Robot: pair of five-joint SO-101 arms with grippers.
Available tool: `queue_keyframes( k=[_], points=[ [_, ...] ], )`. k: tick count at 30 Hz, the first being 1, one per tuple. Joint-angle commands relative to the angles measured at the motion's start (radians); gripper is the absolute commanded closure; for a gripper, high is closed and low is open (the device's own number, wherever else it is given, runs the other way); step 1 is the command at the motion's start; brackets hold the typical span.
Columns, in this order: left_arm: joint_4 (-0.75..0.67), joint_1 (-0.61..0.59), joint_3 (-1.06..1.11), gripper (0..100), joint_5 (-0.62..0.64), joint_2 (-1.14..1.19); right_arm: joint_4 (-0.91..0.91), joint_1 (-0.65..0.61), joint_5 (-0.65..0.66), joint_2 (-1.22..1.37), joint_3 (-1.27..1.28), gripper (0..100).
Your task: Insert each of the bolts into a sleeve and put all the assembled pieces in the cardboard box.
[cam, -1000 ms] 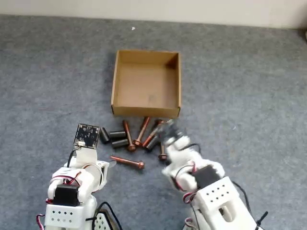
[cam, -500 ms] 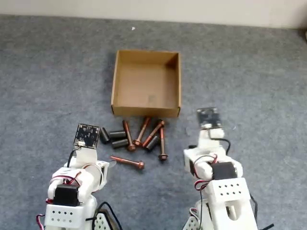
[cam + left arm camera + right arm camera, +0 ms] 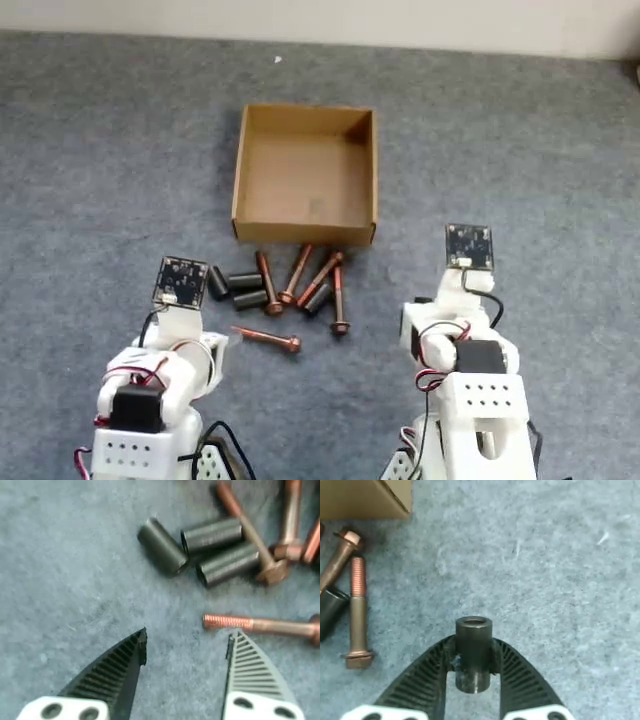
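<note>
The open cardboard box [image 3: 305, 175] is empty. Just in front of it lie several copper bolts [image 3: 297, 273] and several black sleeves [image 3: 244, 281] in a loose pile. One bolt [image 3: 266, 338] lies apart, nearer the left arm [image 3: 165, 375]. My left gripper [image 3: 187, 640] is open above the carpet, with that bolt [image 3: 260, 626] by one fingertip and three sleeves [image 3: 212, 533] beyond. My right gripper [image 3: 472, 647] is shut on an upright black sleeve [image 3: 473, 652], off to the right of the pile. The right arm [image 3: 465, 350] stands at the lower right.
Grey carpet [image 3: 520, 150] covers the whole surface, with free room right of the box and pile. In the right wrist view a box corner [image 3: 365, 497], two bolts [image 3: 356, 610] and a sleeve [image 3: 330, 610] sit off to one side.
The right arm has swung from the pile out to the right, carrying a black sleeve. The left arm has kept still.
</note>
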Motion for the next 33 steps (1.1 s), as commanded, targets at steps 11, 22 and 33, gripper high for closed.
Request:
queue_keyframes(
  k=[11,22,33],
  points=[
    [-0.037,-0.035,-0.188,73,-0.02,-0.002,-0.024,0.012,-0.005,-0.012,-0.004,99.3],
    [-0.152,-0.122,-0.191,73,-0.018,-0.002,-0.025,0.012,-0.003,-0.012,-0.002,99.3],
    [-0.117,-0.013,-0.286,75,-0.255,0.01,-0.056,0.013,-0.003,-0.012,-0.002,99.3]
  ],
)
